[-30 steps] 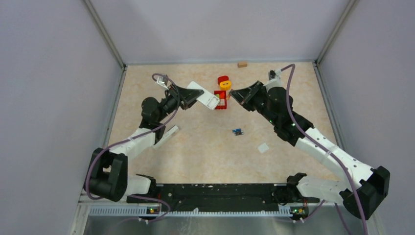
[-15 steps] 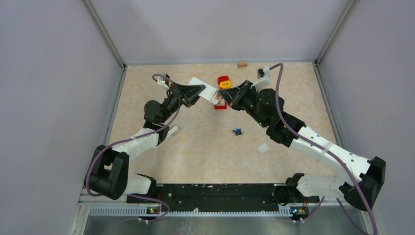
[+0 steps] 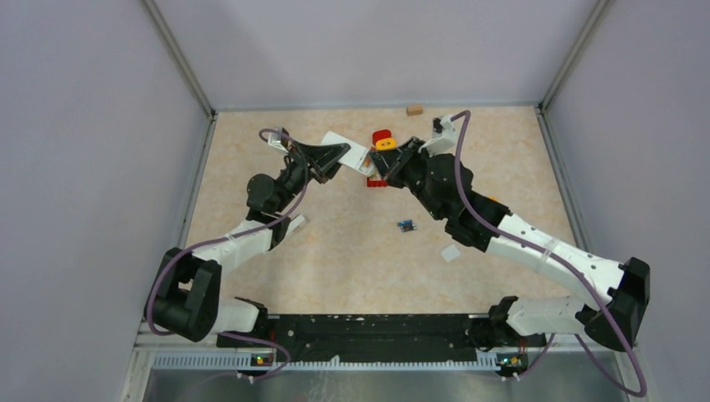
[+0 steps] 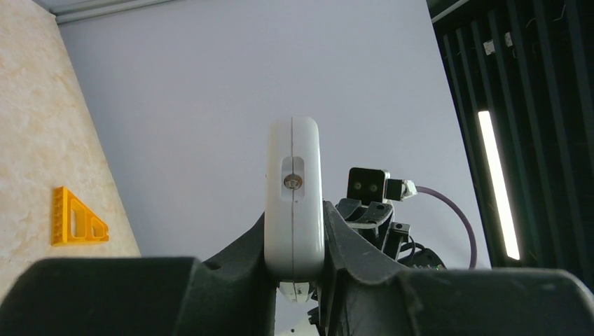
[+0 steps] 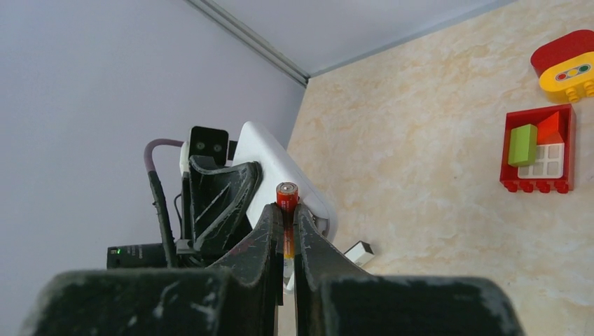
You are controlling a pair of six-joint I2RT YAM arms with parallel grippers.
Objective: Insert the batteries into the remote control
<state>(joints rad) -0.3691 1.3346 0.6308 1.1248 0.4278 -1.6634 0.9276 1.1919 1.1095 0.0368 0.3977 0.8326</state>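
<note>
right gripper (image 5: 287, 210) closes in, pinching red battery (image 5: 286, 192) | left gripper (image 4: 294, 234) clamps white remote (image 4: 293, 182) aloft | gap has shrunk, insertion looks next

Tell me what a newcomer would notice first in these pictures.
The two arms meet above the far middle of the table. The left claw grips a white remote, and the right claw pinches a reddish battery close beside it. Red and yellow toy blocks lie near them.
</note>
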